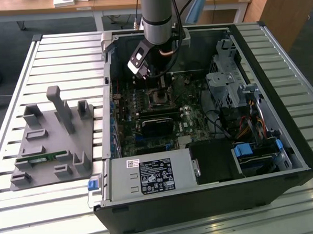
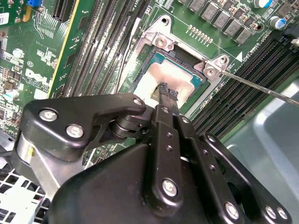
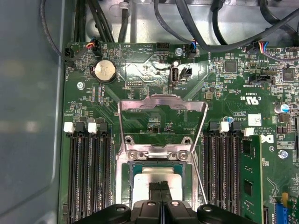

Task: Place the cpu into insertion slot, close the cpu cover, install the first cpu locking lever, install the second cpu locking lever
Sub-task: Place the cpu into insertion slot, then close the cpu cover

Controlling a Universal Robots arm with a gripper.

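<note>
Gripper (image 2: 166,91) fingers pinched together, nothing between them, tips at the cpu (image 3: 159,173) top. Cpu sits in the insertion slot (image 1: 159,97), just above centre of the exterior view. Cpu cover (image 3: 161,103) is flipped up, open. One locking lever (image 2: 254,87) stands free beside the slot.

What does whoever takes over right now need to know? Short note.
Tool: fingers together, tips at the top face of the cpu, nothing gripped.
The cpu lies in the insertion slot, inside the open computer case.
The cpu cover stands raised, not closed.
One locking lever sticks out free, not latched; I cannot make out the second.
Done: cpu placed. Left: cover, levers.
</note>
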